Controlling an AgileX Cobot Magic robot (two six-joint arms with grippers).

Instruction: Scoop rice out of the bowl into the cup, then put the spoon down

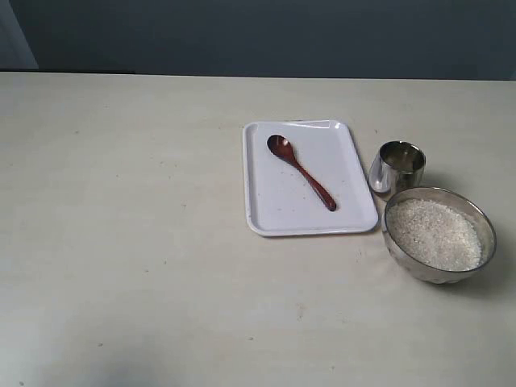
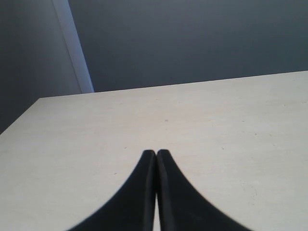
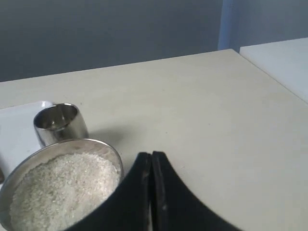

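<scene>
The dark reddish-brown spoon (image 1: 300, 171) lies diagonally on a white tray (image 1: 274, 211), its oval bowl toward the far side. Right of the tray stands the small steel cup (image 1: 397, 166) (image 3: 60, 123). Just in front of it sits the wide steel bowl (image 1: 438, 270) (image 3: 108, 149) filled with white rice (image 1: 435, 233) (image 3: 57, 187). Neither arm shows in the exterior view. My left gripper (image 2: 156, 153) is shut and empty over bare table. My right gripper (image 3: 151, 155) is shut and empty, well short of the bowl and high above the table.
The pale table (image 1: 129, 242) stretches wide to the left of the tray. A dark wall runs behind its far edge. In the right wrist view a second pale surface (image 3: 284, 62) lies beyond the table's edge.
</scene>
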